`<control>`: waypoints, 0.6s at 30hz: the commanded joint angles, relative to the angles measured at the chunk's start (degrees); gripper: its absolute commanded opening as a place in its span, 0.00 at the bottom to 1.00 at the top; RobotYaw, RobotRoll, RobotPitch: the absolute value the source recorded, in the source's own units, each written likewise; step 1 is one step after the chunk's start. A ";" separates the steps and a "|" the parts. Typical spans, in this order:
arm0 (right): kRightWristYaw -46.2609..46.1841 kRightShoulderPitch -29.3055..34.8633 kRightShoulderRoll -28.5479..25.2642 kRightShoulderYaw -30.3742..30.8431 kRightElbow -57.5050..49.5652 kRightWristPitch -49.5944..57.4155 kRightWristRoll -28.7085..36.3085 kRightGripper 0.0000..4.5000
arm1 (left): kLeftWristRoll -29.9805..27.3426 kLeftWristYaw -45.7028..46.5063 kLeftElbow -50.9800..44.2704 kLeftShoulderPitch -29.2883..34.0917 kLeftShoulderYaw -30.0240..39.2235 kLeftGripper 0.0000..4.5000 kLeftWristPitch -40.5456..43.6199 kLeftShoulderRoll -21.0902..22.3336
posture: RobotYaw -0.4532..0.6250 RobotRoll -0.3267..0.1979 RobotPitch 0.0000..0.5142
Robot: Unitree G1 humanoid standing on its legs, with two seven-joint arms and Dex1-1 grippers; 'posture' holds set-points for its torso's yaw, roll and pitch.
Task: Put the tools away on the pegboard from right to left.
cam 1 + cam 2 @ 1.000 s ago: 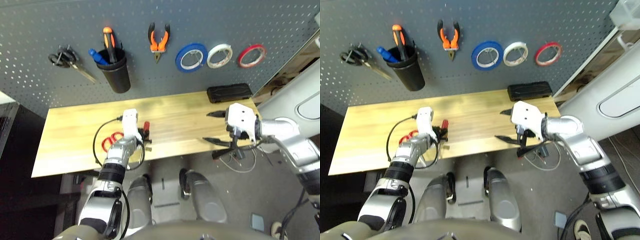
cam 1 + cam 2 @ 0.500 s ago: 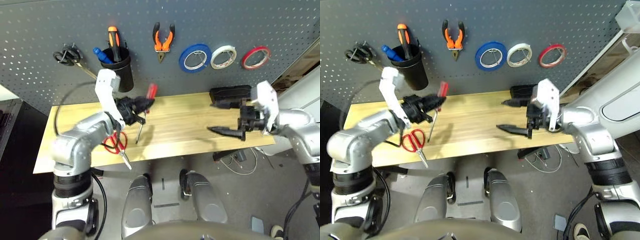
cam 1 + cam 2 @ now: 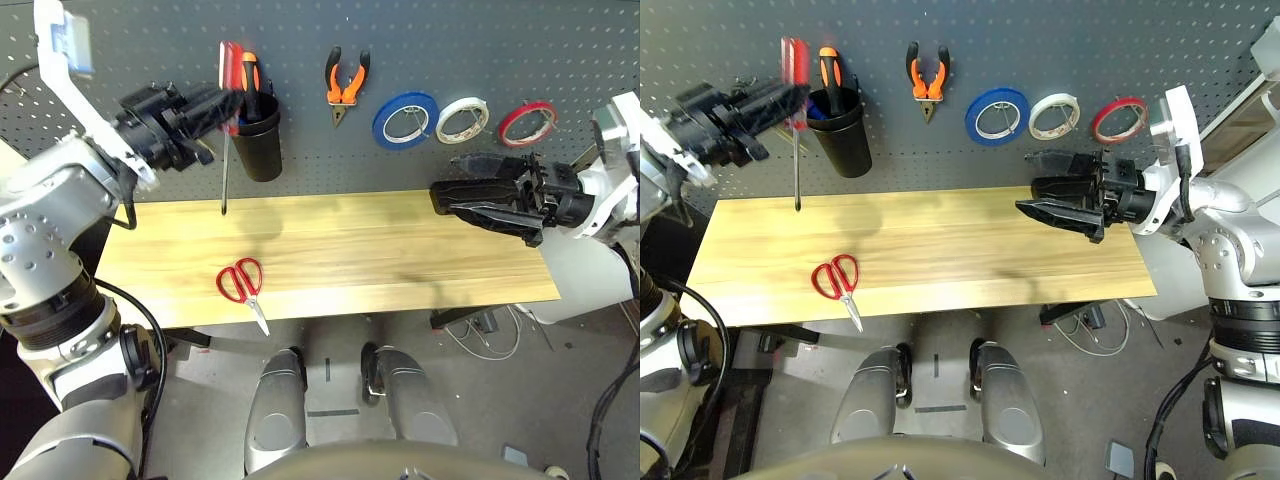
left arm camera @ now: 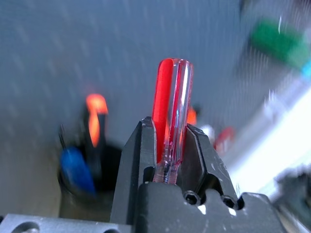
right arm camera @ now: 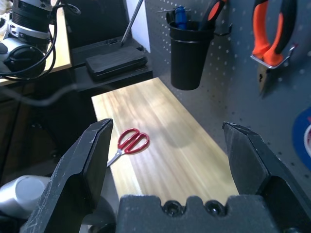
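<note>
**A:** Which step was in hand?

**B:** The screwdriver (image 3: 227, 110), by my reading. The tape rings (image 3: 528, 121) and pliers (image 3: 345, 82) already hung on the pegboard (image 3: 420, 40), so the next tool from the right was up. The scissors (image 3: 241, 284) lay untouched on the worktop (image 3: 400, 250), near its front-left corner.

**A:** Where was the screwdriver?

**B:** Clamped in the left gripper (image 4: 167, 145), jaws closed on the red handle, shaft hanging down with the tip well above the worktop's back-left edge. It sat just beside the black cup (image 3: 259, 145).

**A:** And the next move?

**B:** Probably carrying it sideways over the cup's mouth and lowering the shaft in, clear of the orange-handled tool already standing there.

**A:** The arm's pose?

**B:** The left arm was raised high at the left, forearm angled toward the pegboard. The right gripper (image 3: 480, 195) hung over the worktop's back-right corner, pointing left, fingers spread wide and holding nothing.
</note>
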 commanded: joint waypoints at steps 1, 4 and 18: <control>-0.46 -0.61 -0.30 -1.55 0.23 -0.90 -0.35 1.00 | 2.51 3.10 4.45 -4.48 -0.34 0.19 -8.25 -2.55 | 0.41 0.62 0.12; -1.04 -0.36 -0.67 -2.45 -0.41 -0.68 0.22 1.00 | 5.51 4.65 10.22 -8.14 -1.48 0.19 -15.97 -5.03 | 0.39 0.62 0.10; -4.81 1.69 -0.42 -5.03 -4.35 0.09 1.80 1.00 | 17.55 3.90 25.30 -9.09 -9.76 0.19 -37.69 -9.91 | 0.33 0.62 0.08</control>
